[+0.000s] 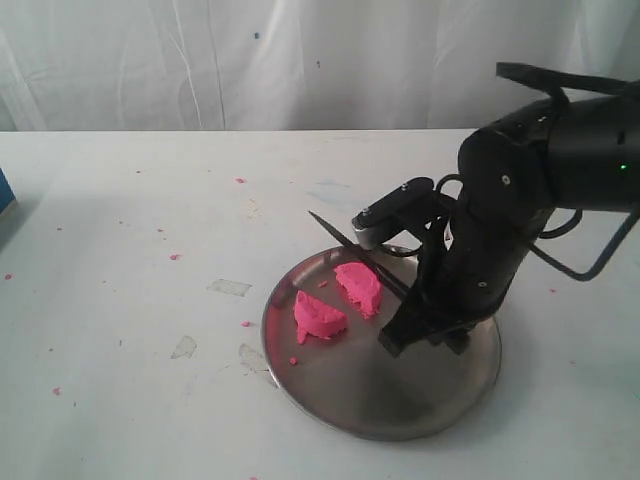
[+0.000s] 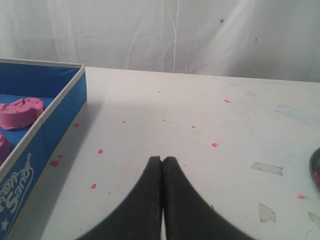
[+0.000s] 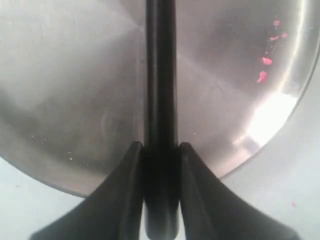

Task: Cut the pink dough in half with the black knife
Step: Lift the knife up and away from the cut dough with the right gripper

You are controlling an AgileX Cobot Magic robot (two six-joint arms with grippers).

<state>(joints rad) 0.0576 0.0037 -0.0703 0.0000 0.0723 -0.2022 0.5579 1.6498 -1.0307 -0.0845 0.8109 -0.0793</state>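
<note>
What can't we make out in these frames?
- Right wrist view: the dough is out of frame, and the knife blade is cut off by the frame edge.
- Exterior view: the grip of the right hand on the knife is lost against the dark arm. The left hand is out of frame.
- Left wrist view: the box is cut by the frame edge, and the plate is almost wholly outside.

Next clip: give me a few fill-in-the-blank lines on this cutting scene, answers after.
The pink dough lies in ___ pieces on the steel plate.
The right hand grips the black knife by its ___.
The left hand is shut, near a ___ box.
Missing: two; handle; blue.
</note>
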